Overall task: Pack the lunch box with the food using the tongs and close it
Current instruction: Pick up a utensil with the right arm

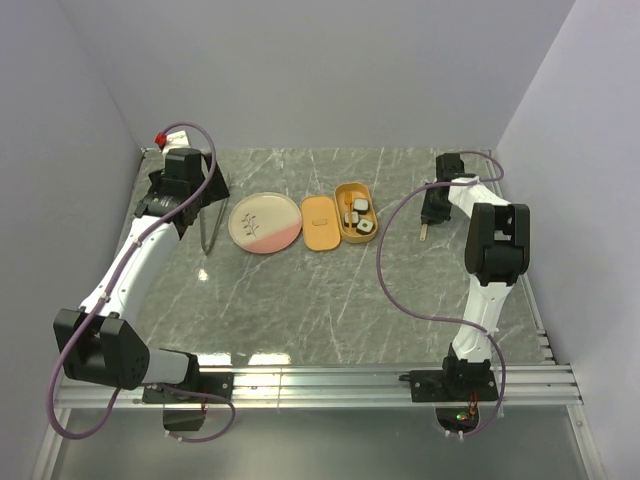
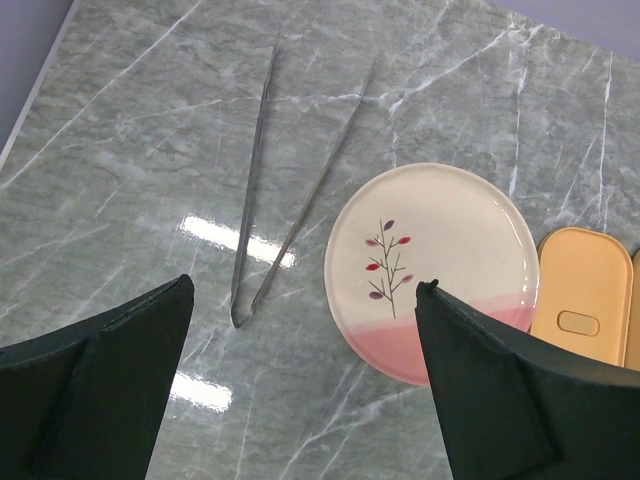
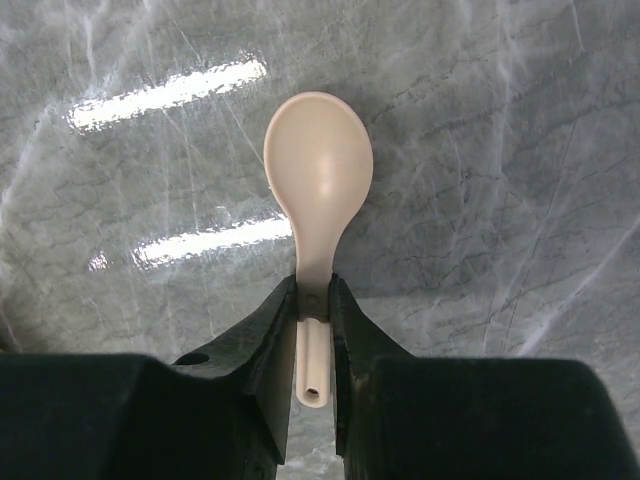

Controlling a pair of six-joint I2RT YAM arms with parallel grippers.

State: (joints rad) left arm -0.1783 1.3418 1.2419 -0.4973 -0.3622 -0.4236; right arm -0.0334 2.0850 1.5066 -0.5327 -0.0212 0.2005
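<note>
1. Lunch box (image 1: 350,187): open, on the table (image 2: 120,150) right of centre. Its long axis runs roughly near-to-far, slightly slanted. All three pieces of food (image 1: 357,209) sit inside it, so packing looks done and closing is what remains.
2. Lid (image 1: 321,222): flat on the table just beside the box's left flank, between the box and the plate (image 2: 450,230). Its long axis is about parallel to the box's. It probably lies there so a short sideways carry seats it.
3. Tongs (image 2: 255,170): flat on the table left of the plate and apart from it. The long axis runs near-to-far, with the joined end toward the arm bases and the two thin tips splayed toward the far wall. Nothing holds them; they look set aside, their job finished.
4. Left gripper (image 2: 305,300): jaws spread wide and empty, hanging high above the tongs, well clear of them.
5. Right gripper (image 3: 315,295): pinched on the handle of a beige spoon (image 3: 318,165). It holds near the handle's end, with the bowl pointing away from the wrist. It is on the right side of the table, well apart from the box. Whether the spoon touches the table, cannot tell.
6. Judgement: the spoon is no part of the task; that grip likely needs releasing before the lid is handled.
</note>
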